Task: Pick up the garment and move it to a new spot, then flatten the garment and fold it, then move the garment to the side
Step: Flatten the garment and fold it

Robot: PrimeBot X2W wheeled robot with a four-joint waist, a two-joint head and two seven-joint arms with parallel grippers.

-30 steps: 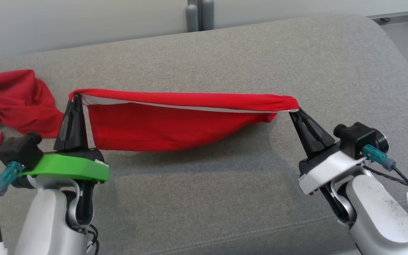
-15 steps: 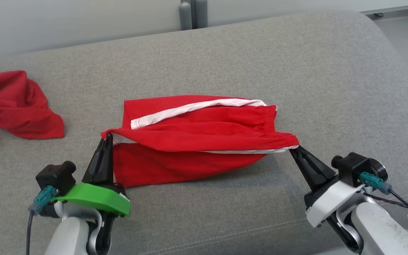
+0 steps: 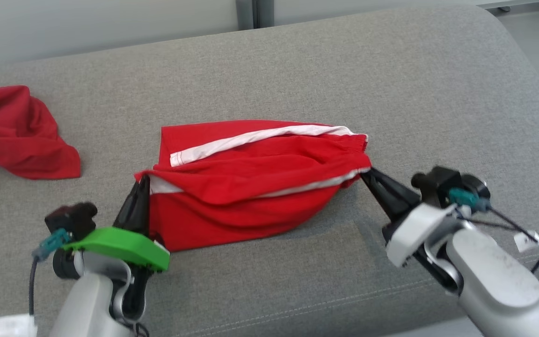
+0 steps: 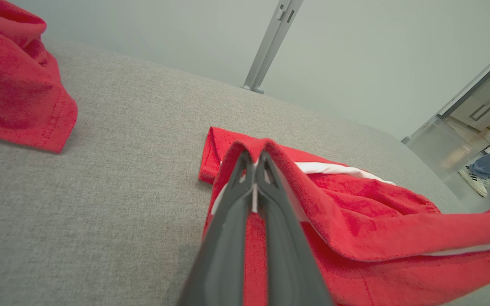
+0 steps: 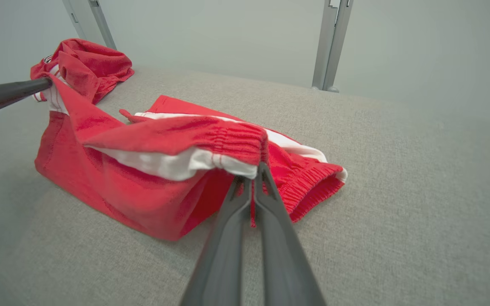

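The garment is a pair of red shorts with white side stripes, lying partly folded on the grey cushion. Its far half rests flat while the near layer is held up between both grippers. My left gripper is shut on the garment's left corner. At the elastic waistband end, my right gripper is shut on the garment. The left arm's dark fingers show at the left of the right wrist view.
A second crumpled red garment with white stripes lies at the cushion's far left. A grey post stands behind the cushion. A person's shoe is on the floor beyond the right edge.
Both grippers lowered the stretched garment toward me, laying its far half on the cushion, then the right gripper moved left and forward, slackening the held edge. The camera shifted slightly.
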